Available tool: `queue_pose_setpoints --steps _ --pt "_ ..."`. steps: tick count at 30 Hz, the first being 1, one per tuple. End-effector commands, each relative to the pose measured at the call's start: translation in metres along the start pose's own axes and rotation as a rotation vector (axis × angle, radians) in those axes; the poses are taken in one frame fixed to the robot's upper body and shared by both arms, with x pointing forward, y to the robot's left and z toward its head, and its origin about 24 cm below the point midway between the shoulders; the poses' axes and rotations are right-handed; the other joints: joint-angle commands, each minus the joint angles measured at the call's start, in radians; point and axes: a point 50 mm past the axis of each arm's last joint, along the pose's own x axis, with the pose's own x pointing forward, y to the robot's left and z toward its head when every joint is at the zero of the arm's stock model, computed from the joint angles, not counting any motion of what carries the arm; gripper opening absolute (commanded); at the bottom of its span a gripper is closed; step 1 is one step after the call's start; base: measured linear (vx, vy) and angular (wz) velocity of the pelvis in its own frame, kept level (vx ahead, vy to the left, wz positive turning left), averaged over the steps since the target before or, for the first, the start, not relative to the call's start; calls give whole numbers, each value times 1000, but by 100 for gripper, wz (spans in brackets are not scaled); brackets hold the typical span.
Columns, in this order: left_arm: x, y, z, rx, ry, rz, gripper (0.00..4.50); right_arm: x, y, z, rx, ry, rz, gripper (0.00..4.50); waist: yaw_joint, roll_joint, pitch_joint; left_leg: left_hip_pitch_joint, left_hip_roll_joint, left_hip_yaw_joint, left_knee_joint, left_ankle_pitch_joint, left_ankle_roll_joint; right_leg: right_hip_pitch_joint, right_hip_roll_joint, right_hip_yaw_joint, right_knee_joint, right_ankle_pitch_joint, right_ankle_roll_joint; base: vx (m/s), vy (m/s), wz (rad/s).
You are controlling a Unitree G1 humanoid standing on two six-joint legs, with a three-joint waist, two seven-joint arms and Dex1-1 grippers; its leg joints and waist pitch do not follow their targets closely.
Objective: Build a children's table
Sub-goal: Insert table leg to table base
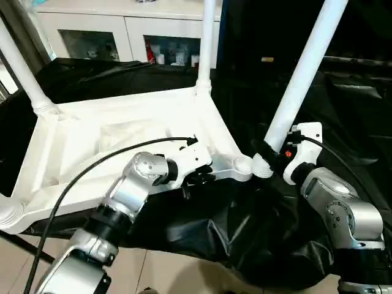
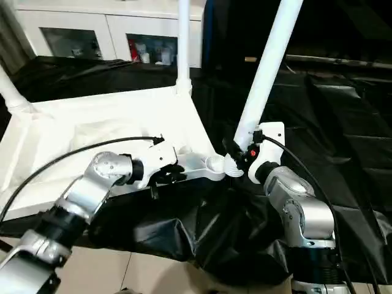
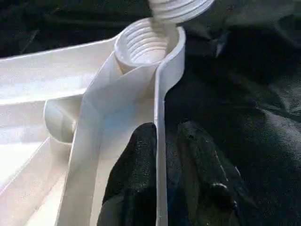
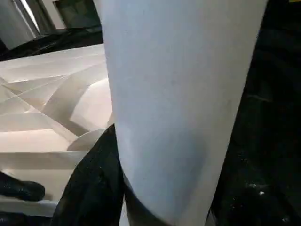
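Observation:
The children's table top [image 1: 92, 131] lies upside down on the black-draped surface, ribs facing up. Two white legs [image 1: 207, 43] [image 1: 18, 67] stand in its far corner sockets. My right gripper [image 1: 269, 153] is shut on a third leg [image 1: 300, 79], which leans up to the right. That leg's threaded end [image 3: 178, 5] hovers just to the right of the near-right corner socket [image 3: 146, 44]. My left gripper [image 1: 195, 176] straddles the top's near rim [image 3: 160, 122] a little short of that socket. One finger [image 3: 136, 165] rests inside the rim and the other [image 3: 202, 160] stands slightly off it outside.
A further socket [image 1: 9, 214] sits at the near-left corner. The black drape [image 1: 245, 233] sags over the front edge above the tiled floor [image 1: 171, 269]. A white glass-door cabinet [image 1: 122, 37] stands behind. Black cables arc over both forearms.

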Motion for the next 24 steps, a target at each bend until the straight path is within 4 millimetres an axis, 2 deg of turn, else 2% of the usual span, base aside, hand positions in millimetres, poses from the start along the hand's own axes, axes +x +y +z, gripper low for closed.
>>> queue_pose_setpoints --steps 1,9,11,17,24 --pt "-1 7 4 34 -7 7 90 0 3 6 -33 -22 18 193 3 -15 -74 6 18 -2 -60 -125 67 66 -68 53 -61 -330 -85 0 0 0" --pt "4 12 1 44 20 -22 90 -2 2 5 -39 -20 25 193 9 -13 -77 5 18 -2 -58 -108 69 69 -69 54 -54 -278 -111 0 0 0" --pt "8 10 -3 45 28 -40 90 -2 2 5 -40 -21 25 193 9 -8 -77 5 18 -2 -57 -110 70 69 -69 54 -55 -278 -114 0 0 0" --pt "13 6 -2 -5 -18 -103 90 -3 1 6 -42 -21 25 193 11 -9 -77 7 20 -3 -58 -126 64 71 -71 53 -56 -293 -119 0 0 0" --pt "16 9 -8 20 27 -78 90 -3 1 7 -50 -20 27 193 10 -11 -78 7 19 -2 -56 -117 74 72 -69 54 -54 -269 -124 0 0 0"
